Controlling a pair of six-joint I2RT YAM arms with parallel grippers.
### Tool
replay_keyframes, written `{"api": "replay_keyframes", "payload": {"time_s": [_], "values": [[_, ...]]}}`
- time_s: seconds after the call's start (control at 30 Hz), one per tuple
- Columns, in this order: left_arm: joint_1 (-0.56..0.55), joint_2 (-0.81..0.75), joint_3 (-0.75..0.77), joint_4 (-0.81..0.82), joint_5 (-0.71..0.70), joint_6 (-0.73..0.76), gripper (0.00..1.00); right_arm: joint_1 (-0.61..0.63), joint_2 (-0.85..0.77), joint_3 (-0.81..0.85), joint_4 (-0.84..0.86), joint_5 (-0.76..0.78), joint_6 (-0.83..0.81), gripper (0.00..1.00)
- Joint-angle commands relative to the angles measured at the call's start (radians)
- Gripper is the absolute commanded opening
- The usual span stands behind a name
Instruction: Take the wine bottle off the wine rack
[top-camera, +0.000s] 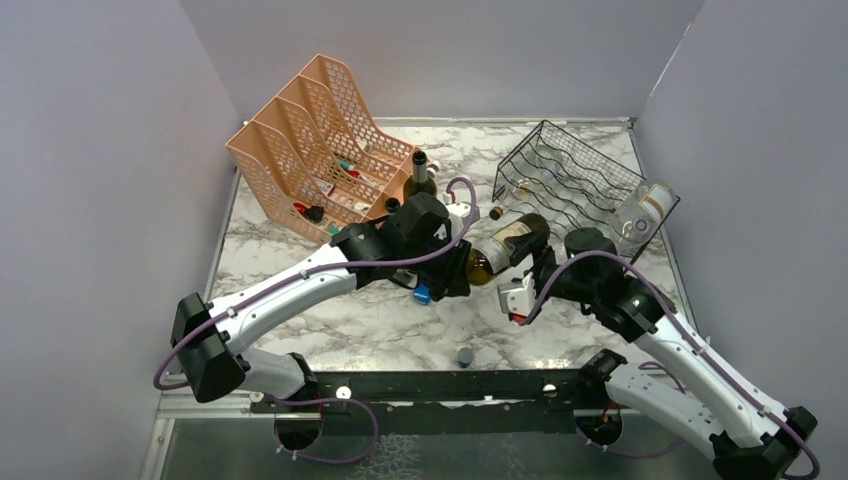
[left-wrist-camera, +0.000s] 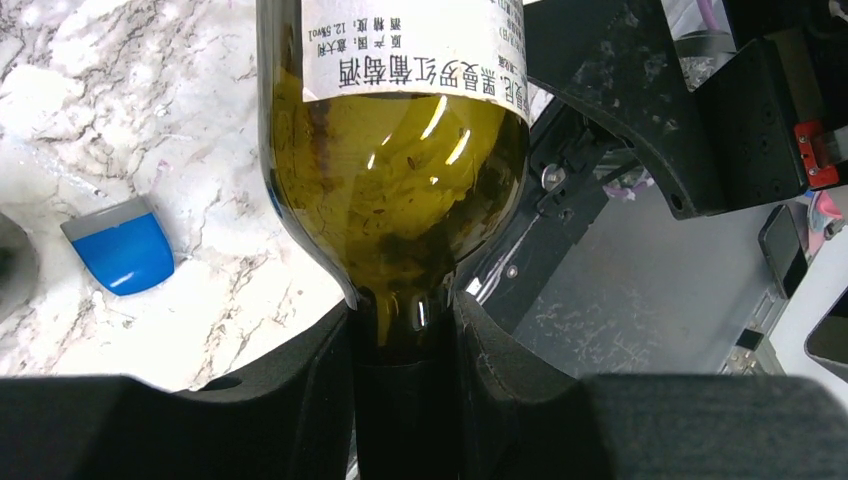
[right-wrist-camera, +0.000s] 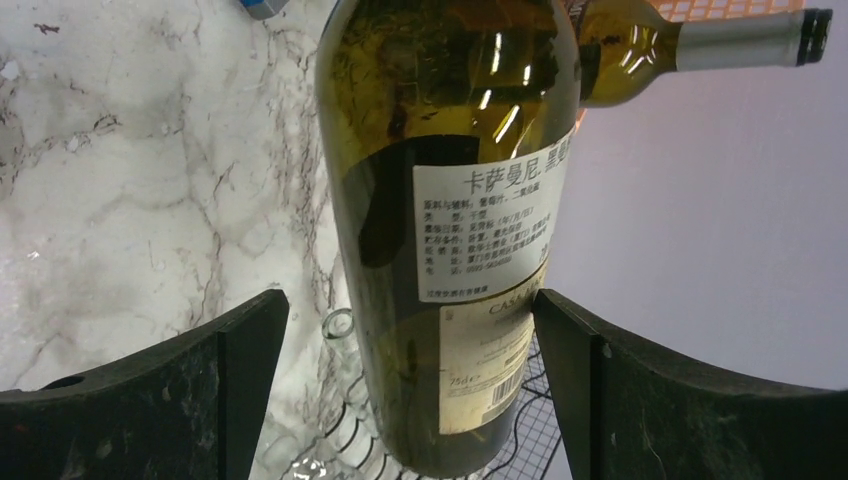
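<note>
The wine bottle is dark olive glass with white labels and lies nearly level between my two grippers. My left gripper is shut on its neck; in the left wrist view the fingers clamp the neck below the shoulder. My right gripper is open at the bottle's base end. In the right wrist view its fingers stand apart on either side of the bottle body without touching it. The black wire wine rack stands just behind, and its wires show under the bottle's base.
A clear glass bottle lies in the rack at its right end. A second green bottle stands by the peach mesh organizer. A blue piece and a small dark cap lie on the marble table.
</note>
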Motion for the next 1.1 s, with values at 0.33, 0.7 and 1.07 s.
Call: {"api": "replay_keyframes", "payload": {"time_s": [0.33, 0.7, 1.07], "values": [[-0.005, -0.111, -0.025, 0.128, 0.041, -0.009, 0.0, 0.04, 0.208, 0.0, 0.202, -0.11, 0.003, 0.83], [-0.003, -0.115, -0.023, 0.121, 0.028, -0.023, 0.06, 0.066, 0.266, -0.018, 0.304, -0.132, 0.054, 0.75], [-0.004, -0.107, 0.029, 0.074, 0.006, -0.009, 0.58, 0.066, 0.232, -0.042, 0.324, -0.16, 0.193, 0.48]]}}
